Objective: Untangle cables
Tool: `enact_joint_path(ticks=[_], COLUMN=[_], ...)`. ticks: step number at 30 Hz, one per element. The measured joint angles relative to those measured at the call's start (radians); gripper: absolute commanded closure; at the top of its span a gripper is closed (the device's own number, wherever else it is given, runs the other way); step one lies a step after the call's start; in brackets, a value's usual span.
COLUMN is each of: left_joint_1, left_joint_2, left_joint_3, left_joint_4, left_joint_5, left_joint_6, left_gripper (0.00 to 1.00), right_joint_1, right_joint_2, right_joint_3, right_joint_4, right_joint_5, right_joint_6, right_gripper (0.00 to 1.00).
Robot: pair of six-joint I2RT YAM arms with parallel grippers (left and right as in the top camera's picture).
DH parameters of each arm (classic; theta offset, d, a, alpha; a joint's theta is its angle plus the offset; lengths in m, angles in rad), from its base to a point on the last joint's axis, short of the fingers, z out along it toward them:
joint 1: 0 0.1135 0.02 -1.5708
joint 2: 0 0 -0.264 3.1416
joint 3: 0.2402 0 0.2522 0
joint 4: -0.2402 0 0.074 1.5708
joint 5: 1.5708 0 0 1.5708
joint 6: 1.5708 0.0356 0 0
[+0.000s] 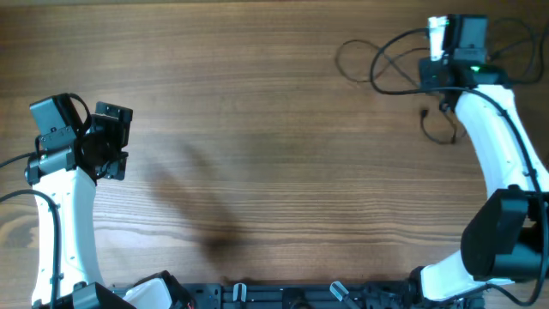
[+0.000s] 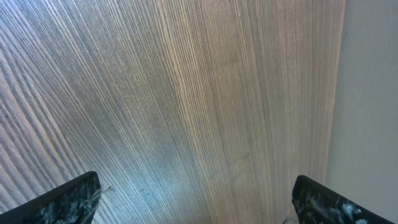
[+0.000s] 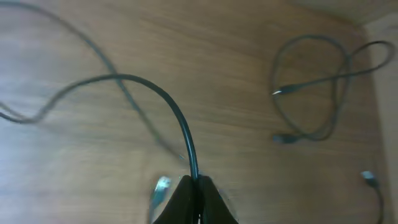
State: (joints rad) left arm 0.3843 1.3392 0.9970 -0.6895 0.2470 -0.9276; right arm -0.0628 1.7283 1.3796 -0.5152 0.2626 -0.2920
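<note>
- The left gripper (image 2: 193, 202) hangs over the bare wooden table (image 1: 257, 103) on the left side. Its fingers are spread wide, with nothing between them.
- The right gripper (image 3: 196, 188) is pinched tight on one thin black cable (image 3: 176, 113), which arcs up and away from its tips.
- The other cables (image 1: 377, 62) lie in loose loops at the far right corner, beside that gripper — a silvery plug tip (image 3: 278, 92) shows in a separate coil.

Counter (image 1: 257, 129): wood grain, filling your view.
Left arm (image 1: 64, 215): white, at 8 o'clock; you'll find its claw (image 1: 116, 139) at 9 o'clock.
Right arm (image 1: 489, 146): white, running from 4 to 1 o'clock; its claw (image 1: 439, 43) sits at the right end of the cables (image 1: 380, 62), thin black loops at 1 o'clock.
Short cord (image 1: 429, 129): 2 o'clock, beside that arm.
</note>
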Motion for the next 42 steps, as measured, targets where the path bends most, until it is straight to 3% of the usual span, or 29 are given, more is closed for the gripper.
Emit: enact_joint_path(ticks=[10, 14, 20, 21, 22, 24, 25, 26, 27, 36, 42], left_joint_1=[0.000, 0.000, 0.000, 0.000, 0.000, 0.000, 0.000, 0.000, 0.000, 0.000, 0.000], left_joint_2=[0.000, 0.000, 0.000, 0.000, 0.000, 0.000, 0.000, 0.000, 0.000, 0.000, 0.000], left_joint_3=[0.000, 0.000, 0.000, 0.000, 0.000, 0.000, 0.000, 0.000, 0.000, 0.000, 0.000], left_joint_4=[0.000, 0.000, 0.000, 0.000, 0.000, 0.000, 0.000, 0.000, 0.000, 0.000, 0.000], left_joint_5=[0.000, 0.000, 0.000, 0.000, 0.000, 0.000, 0.000, 0.001, 0.000, 0.000, 0.000], left_joint_6=[0.000, 0.000, 0.000, 0.000, 0.000, 0.000, 0.000, 0.000, 0.000, 0.000, 0.000], left_gripper=[0.00, 0.00, 0.00, 0.00, 0.00, 0.00, 0.00, 0.00, 0.00, 0.00, 0.00], right_joint_1=[-0.170, -0.187, -0.167, -0.167, -0.167, -0.167, -0.167, -0.167, -0.167, -0.167, -0.167], right_joint_2=[0.000, 0.000, 0.038, 0.051, 0.070, 0.105, 0.120, 0.136, 0.145, 0.141, -0.117], right_joint_3=[0.000, 0.000, 0.000, 0.000, 0.000, 0.000, 0.000, 0.000, 0.000, -0.001, -0.001], right_joint_4=[0.071, 0.056, 0.057, 0.060, 0.069, 0.099, 0.114, 0.140, 0.159, 0.256, 0.174], right_joint_5=[-0.016, -0.275, -0.455, -0.464, -0.469, -0.468, -0.465, -0.460, -0.457, -0.437, -0.434], right_joint_6=[0.071, 0.028, 0.024, 0.024, 0.022, 0.017, 0.016, 0.011, 0.016, 0.092, 0.148], right_gripper=[0.95, 0.92, 0.90, 0.85, 0.70, 0.60, 0.47, 0.19, 0.00, 0.00, 0.00])
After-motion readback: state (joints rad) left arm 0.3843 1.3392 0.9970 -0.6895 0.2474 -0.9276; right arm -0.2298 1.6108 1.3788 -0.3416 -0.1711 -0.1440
